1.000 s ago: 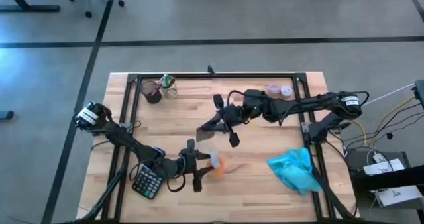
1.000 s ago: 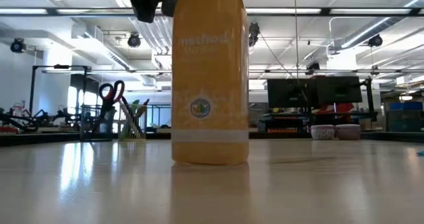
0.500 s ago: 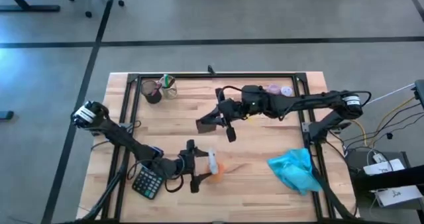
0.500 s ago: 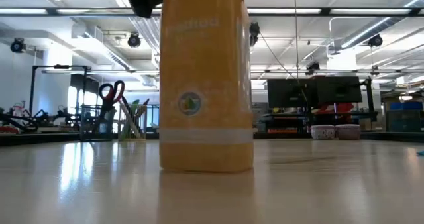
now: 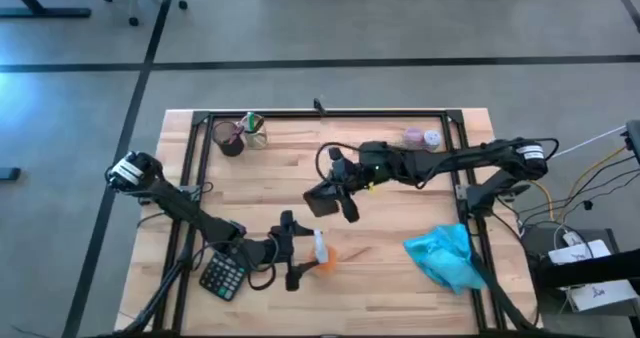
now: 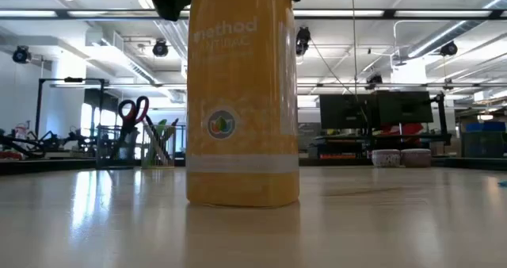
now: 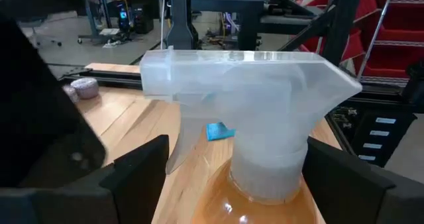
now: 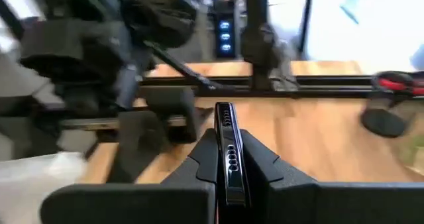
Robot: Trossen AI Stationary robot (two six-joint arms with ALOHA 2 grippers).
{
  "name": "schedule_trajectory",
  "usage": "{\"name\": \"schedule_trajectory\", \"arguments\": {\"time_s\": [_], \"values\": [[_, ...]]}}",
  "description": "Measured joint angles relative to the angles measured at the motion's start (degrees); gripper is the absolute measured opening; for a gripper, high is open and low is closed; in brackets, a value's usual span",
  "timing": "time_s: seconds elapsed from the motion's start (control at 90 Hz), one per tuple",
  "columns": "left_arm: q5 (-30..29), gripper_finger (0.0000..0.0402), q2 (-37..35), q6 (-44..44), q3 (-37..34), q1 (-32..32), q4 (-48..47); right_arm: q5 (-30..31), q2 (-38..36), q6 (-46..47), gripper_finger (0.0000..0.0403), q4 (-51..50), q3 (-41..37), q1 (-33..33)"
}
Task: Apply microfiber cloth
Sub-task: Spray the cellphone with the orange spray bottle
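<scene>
Wooden surface seen from above, black frame around it. Microfiber cloth, turquoise, crumpled, lies at about 4 o'clock of the surface near the right frame rail, untouched, well apart from both grippers. Left gripper sits at roughly 6 o'clock, its fingers either side of an orange spray bottle with a white trigger top; left wrist view shows that translucent white trigger head and orange body between the two dark fingers, close around the bottle, though contact itself is not clear. Low view: the bottle stands upright on the surface, yellow-orange, label facing the camera, dark gripper parts at its top. Right gripper is near the centre of the surface, closed on a thin black phone; right wrist view shows the phone edge-on, pinched between the fingers, tilted off the surface. Black calculator lies at about 7 o'clock, just beside the left arm. Dark cup of pens and a second cup at 11 o'clock, scissors handles in the low view. Two small pale pink round items at 1 o'clock by the rear rail.
</scene>
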Motion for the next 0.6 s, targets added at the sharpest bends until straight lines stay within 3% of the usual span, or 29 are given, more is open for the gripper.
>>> {"name": "schedule_trajectory", "arguments": {"time_s": [0.311, 0.389, 0.544, 0.6], "values": [[1.5, 0.0297, 0.0, -1.4, 0.0, 0.0, -0.1, -0.6, -1.8, -6.2, 0.0007, 1.3, 4.6, 0.1], [1.9, 0.0259, 0.0, -2.3, 0.0, 0.0, 0.0, -0.6, -1.8, -7.0, 0.0007, 0.4, 5.1, 0.0], [3.0, 0.0146, 0.0, -2.6, 0.0, 0.0, 0.1, -0.6, -1.9, -9.1, 0.0007, -1.1, 6.9, -0.3], [3.6, 0.0129, -0.1, -2.3, 0.0, 0.0, 0.1, -0.6, -1.9, -10.0, 0.0007, -1.7, 7.8, -0.3]]}}
